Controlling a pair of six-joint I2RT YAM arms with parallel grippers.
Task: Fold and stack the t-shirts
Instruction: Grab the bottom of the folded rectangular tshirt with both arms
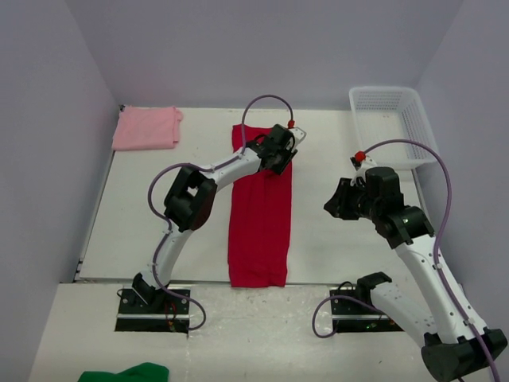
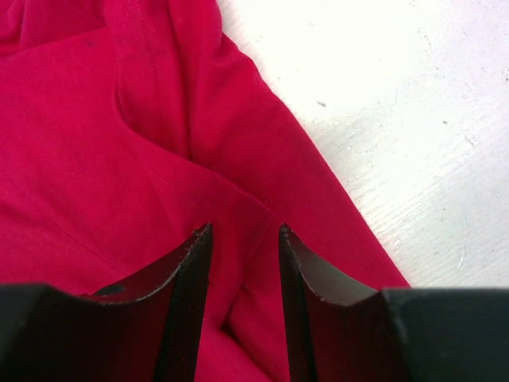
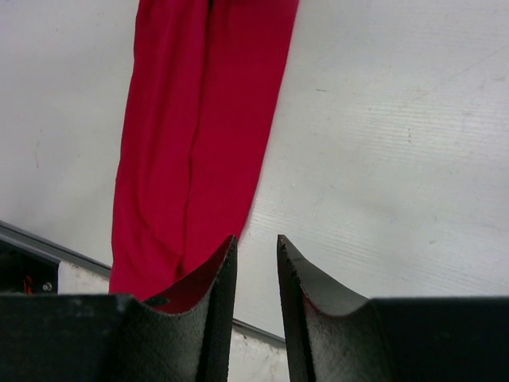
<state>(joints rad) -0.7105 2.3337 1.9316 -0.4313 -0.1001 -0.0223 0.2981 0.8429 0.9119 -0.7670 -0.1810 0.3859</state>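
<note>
**Left gripper over the far end of the red tee, right gripper hovering beside it**

Here's the red t-shirt (image 1: 258, 231), stretched out as one long narrow strip down the middle of the table (image 1: 318, 255), its near end right at the table's front edge. The left arm reaches across to the far end of that strip, and the left gripper (image 2: 242, 231) sits right above the cloth. On the wrist camera the jaws stand a narrow way apart, with wrinkled red fabric showing through the gap. Nothing looks pinched between them, though from this angle it's hard to say whether the fingertips (image 2: 199, 239) brush the cloth.

Over on the other side, the right gripper (image 3: 254, 239) hangs above bare table, just to the right of the red strip and apart from it. Its jaws are also parted only a little, and there is nothing between them. Its own camera looks down the length of the shirt toward the front edge.

The pink t-shirt (image 1: 145, 129) lies folded into a small rectangle in the far left corner, well apart from the red one. A white mesh basket (image 1: 421, 127) sits at the far right corner. A bit of green cloth (image 1: 127, 372) peeks in at the bottom edge, in front of the left arm's base.
</note>
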